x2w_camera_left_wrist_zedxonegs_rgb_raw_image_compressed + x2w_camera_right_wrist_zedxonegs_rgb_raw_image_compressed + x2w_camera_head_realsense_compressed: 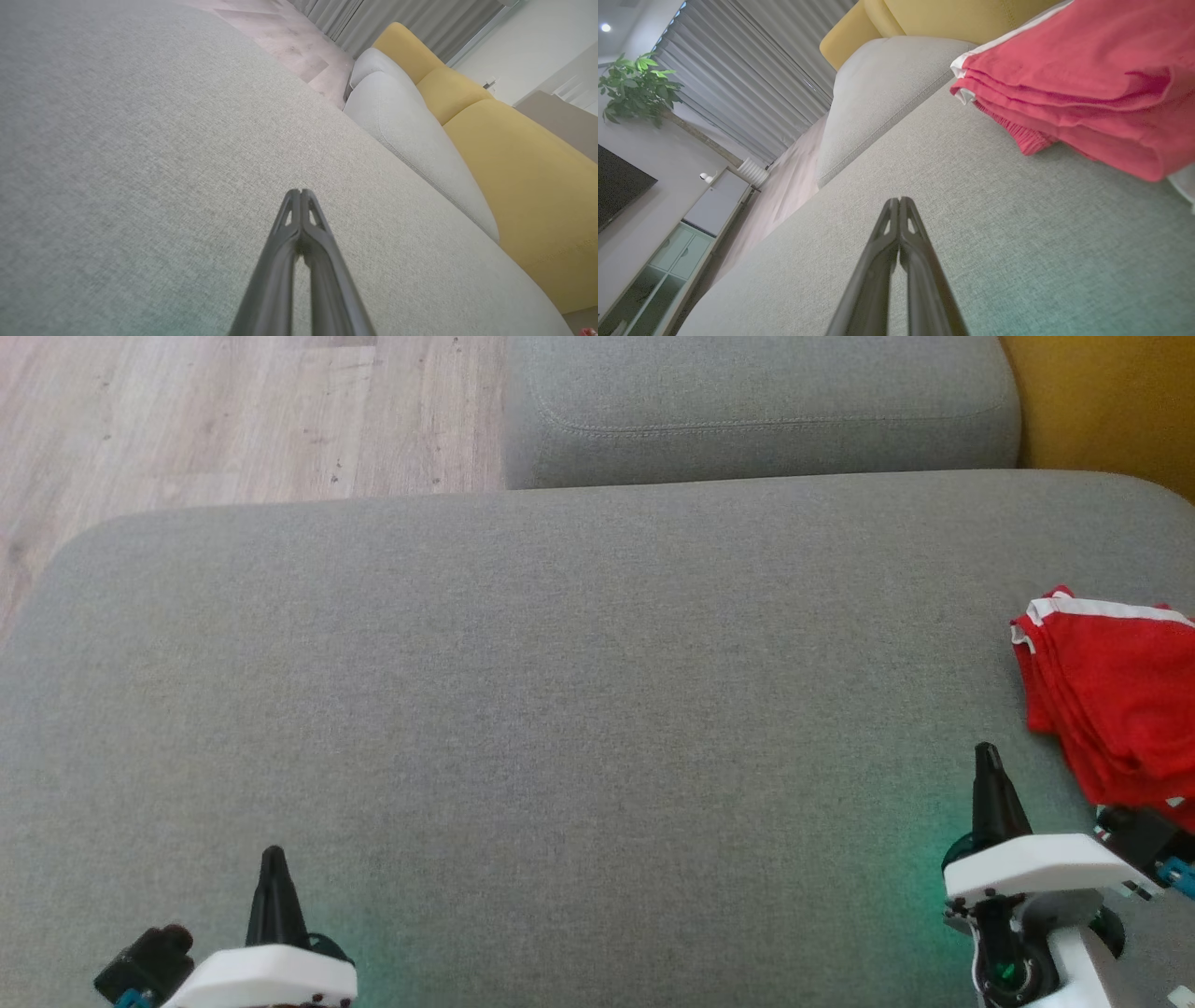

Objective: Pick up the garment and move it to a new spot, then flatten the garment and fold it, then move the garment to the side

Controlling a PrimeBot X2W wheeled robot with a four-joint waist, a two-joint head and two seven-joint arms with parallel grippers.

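Beside right gripper (986, 754), folded garment (1120, 691)

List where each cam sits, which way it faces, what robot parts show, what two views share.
Head view: head-mounted, facing forward and down at the grey cushion; left pincer lower left, right pincer lower right, both shut; red garment at right edge.
Left wrist view: on the left wrist, looking along its shut pincer across the cushion toward the yellow backrest.
Right wrist view: on the right wrist, low over the cushion along its shut pincer; garment upper right.
Shared: head and right wrist views show the garment.
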